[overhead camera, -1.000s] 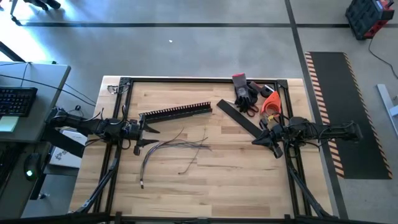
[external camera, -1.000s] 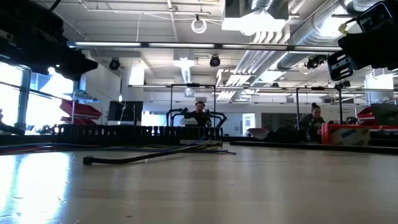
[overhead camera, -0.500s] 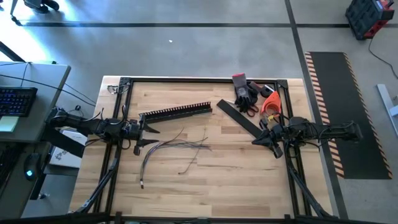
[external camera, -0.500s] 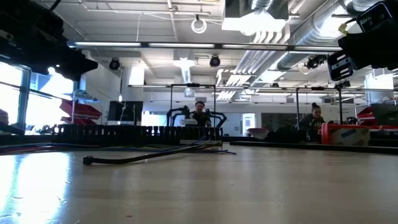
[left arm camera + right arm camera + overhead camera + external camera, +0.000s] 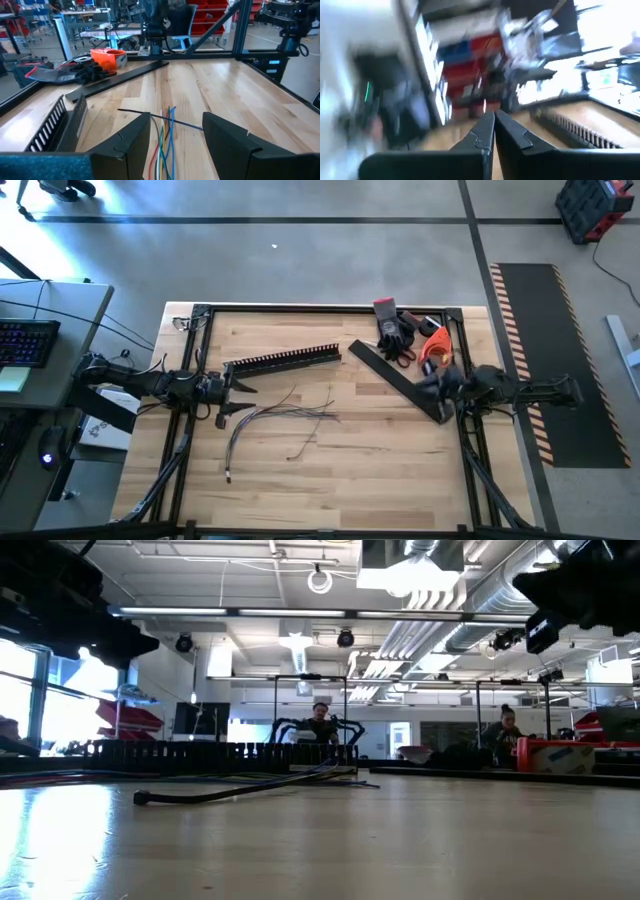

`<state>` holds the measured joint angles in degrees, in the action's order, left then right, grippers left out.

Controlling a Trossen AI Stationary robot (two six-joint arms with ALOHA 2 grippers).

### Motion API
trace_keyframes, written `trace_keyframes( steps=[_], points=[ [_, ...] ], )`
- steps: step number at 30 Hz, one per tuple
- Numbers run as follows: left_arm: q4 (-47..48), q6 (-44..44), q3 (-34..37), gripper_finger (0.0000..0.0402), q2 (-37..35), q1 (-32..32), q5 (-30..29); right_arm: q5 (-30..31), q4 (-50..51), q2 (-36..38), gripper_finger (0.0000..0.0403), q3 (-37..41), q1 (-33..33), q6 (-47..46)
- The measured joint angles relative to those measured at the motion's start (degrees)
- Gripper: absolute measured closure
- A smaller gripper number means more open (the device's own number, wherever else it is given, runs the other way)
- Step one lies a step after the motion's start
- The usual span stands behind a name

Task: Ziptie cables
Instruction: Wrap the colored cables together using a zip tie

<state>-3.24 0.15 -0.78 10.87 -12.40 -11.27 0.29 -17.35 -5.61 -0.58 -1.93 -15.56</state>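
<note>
A: Where do the cables lie, and how do they sit relative to each gripper?

B: Loose on the wooden table, left of centre, not yet gathered. The bundle fans out toward the middle of the table, and one dark strand curls away toward the near edge. The long axis of the fan runs roughly left to right, in line with the left arm's reach. The left gripper is at the bundle's left end, fingers spread apart, and in its wrist view the coloured strands run straight out between the two fingers.

A: And the other arm?

B: The right gripper is well apart from the cables, at the right side over the end of the flat black strip. Its fingers are pressed together, holding nothing. My read: the left arm is much nearer and is the one lined up to take the bundle.

A: What is unclear?

B: No zip tie can be made out anywhere. The right wrist view is smeared. In the low view the slotted rail stands behind the strands.
</note>
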Motion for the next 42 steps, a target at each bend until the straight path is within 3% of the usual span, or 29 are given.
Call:
trace_keyframes(
  steps=[5, 9, 13, 18, 21, 26, 29, 34, 38, 42],
  points=[
    [-0.01, -0.05, 0.0, 0.0238, 0.01, -0.01, -0.02, 21.23, -9.08, -0.01, 0.0403, 0.01, 0.08, -10.97],
    [-0.84, 0.0, 0.0, 0.0238, 0.02, 0.0, -0.07, 28.94, -13.19, -1.7, 0.0403, -0.04, 0.08, -6.82],
    [-5.21, 0.06, 0.0, 0.0238, 0.0, -0.02, -3.18, 21.59, -18.21, -10.66, 0.0399, -1.04, -0.06, -14.95],
    [-13.46, 3.81, -0.12, 0.0238, 0.0, -0.02, -14.42, 19.66, -19.61, -36.21, 0.0376, -10.08, -1.67, -17.92],
    [-16.07, 5.93, -0.96, 0.0238, 0.0, 0.0, -20.77, 17.66, -20.07, -54.54, 0.0352, -20.43, -2.44, -10.17],
    [-14.55, 3.71, -3.56, 0.0238, 0.0, 0.0, -28.18, 14.11, -15.34, -79.4, 0.0317, -41.15, -3.04, 12.06],
    [-9.36, -2.16, -6.72, 0.0238, 0.0, -0.02, -28.19, 8.02, -8.34, -91.12, 0.0307, -54.68, -3.75, 14.73],
    [6.59, -13.41, -14.3, 0.0238, 0.06, -0.01, -20.32, 4.13, 5.13, -107.3, 0.0288, -75.77, -4.84, 18.1],
    [14.99, -17.03, -19.38, 0.0238, 0.45, -0.02, -17.36, -1.92, 10.66, -118.77, 0.0259, -90.41, -5.55, 20.6],
    [17.61, -18.04, -22.33, 0.0238, 0.82, -0.02, -15.97, -7.27, 15.94, -129.2, 0.0223, -105.47, -6.1, 21.27]
  ],
)
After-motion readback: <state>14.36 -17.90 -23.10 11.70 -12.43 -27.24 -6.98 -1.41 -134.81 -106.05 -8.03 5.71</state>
